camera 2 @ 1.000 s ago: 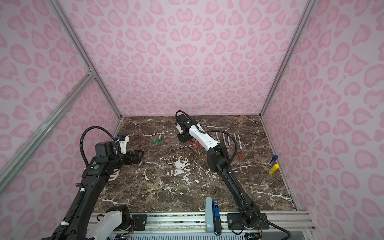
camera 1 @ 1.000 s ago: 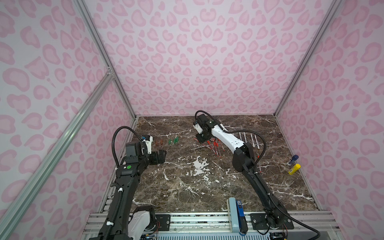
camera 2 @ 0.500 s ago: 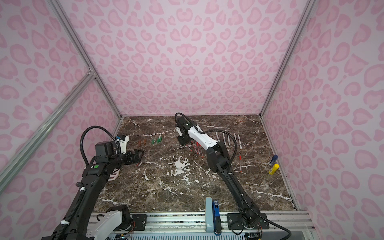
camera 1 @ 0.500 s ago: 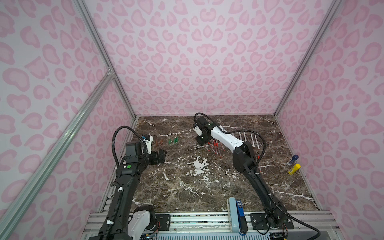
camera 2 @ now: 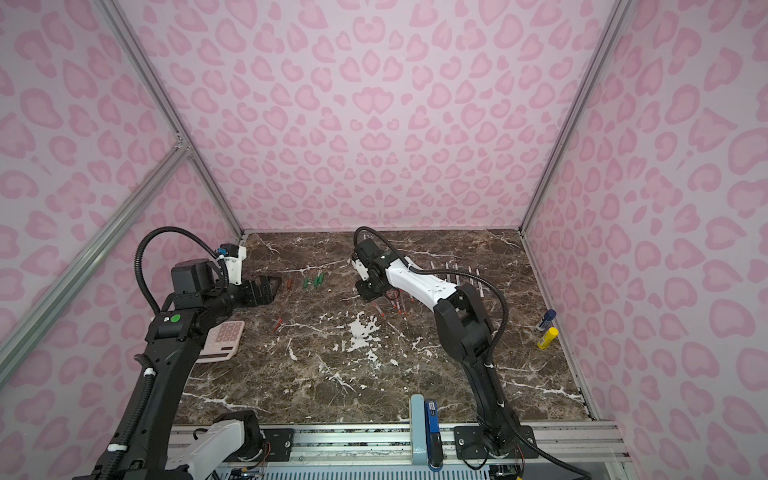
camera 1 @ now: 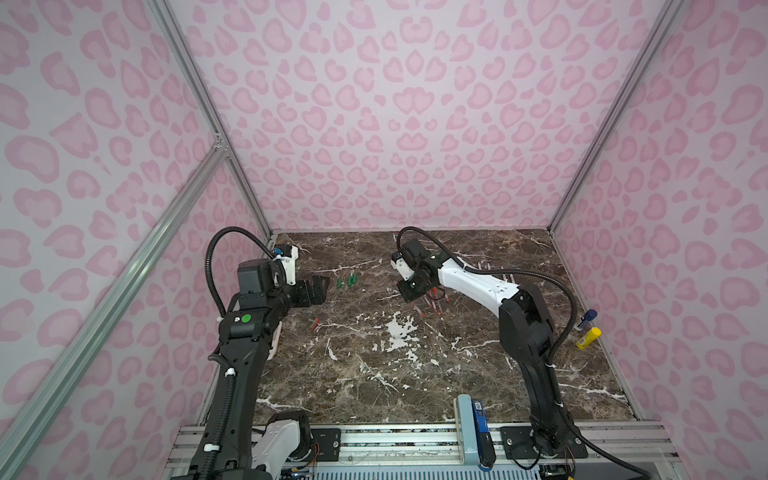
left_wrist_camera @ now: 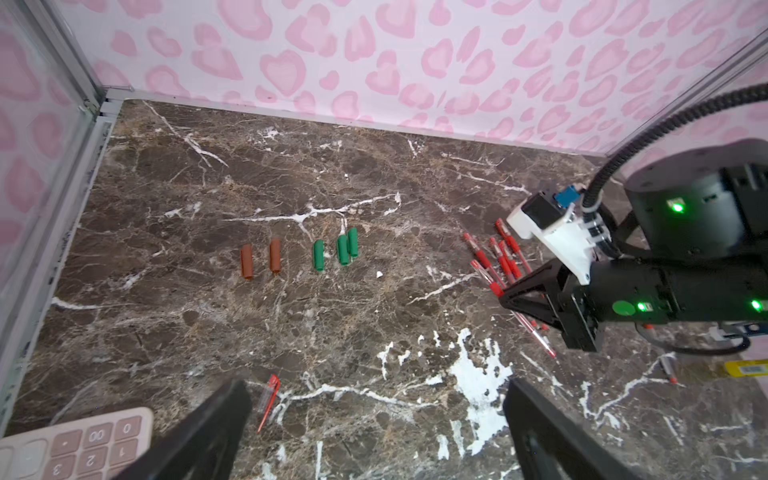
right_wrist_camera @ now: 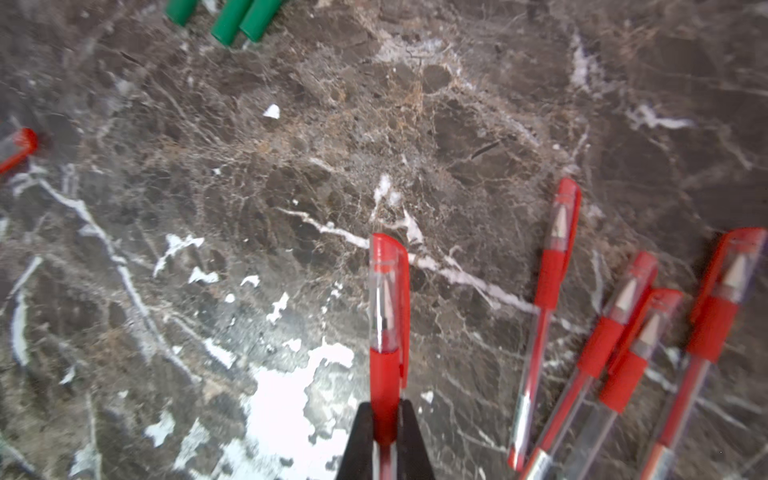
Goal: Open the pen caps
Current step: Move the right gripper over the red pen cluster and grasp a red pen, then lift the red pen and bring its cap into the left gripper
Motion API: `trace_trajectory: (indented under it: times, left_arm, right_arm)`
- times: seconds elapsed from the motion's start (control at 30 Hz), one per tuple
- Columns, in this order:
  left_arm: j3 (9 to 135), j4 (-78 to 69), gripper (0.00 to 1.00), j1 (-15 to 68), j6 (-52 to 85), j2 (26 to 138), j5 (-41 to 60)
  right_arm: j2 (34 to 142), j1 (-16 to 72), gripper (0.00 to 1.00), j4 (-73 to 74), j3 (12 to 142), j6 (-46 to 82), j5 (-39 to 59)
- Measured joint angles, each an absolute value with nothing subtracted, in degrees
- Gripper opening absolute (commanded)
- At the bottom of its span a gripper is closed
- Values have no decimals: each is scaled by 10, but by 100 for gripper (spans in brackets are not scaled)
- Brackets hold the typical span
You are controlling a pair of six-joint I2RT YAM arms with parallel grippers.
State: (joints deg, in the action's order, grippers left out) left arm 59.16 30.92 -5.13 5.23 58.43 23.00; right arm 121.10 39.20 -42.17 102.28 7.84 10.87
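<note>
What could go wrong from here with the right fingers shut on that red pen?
The right fingers pinch the clear-capped red pen only at its rubber grip; a cap pull may twist it loose. Four more capped red pens lie close beside; lifting could knock them. The open left fingers, reaching over, may scatter the loose green plastic caps.

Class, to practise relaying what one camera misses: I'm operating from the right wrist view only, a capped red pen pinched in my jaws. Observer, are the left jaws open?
Observer: Yes, the left jaws are wide open and empty, over the left side of the table.
Operator: Any loose caps besides the green caps I see?
Observer: Two brown caps lie beside them, on the side toward the left arm.
Operator: Anything else there?
Observer: A pink calculator lies partly under the left arm.
</note>
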Motion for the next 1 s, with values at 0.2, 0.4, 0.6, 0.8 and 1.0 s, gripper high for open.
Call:
trace_trajectory:
  times: [0.2,0.4,0.6,0.8,1.0]
  left_arm:
    - [582,260,97,-36,116,622,305]
    - [525,196,92,-11,175,635,382]
    - [481,146,82,43,197,629,407]
    - [479,127,66,70,209,653,398]
    - [484,121,45,80,212,679,387]
  right_arm:
    - [1085,428,3,-302,869,158,120]
    - [1011,483,2,-203,779,235,110]
    - [996,529,0,-126,752,303,90]
    - [1009,560,1,-93,765,335,77]
    - [1022,575,0,-81,783,334,72]
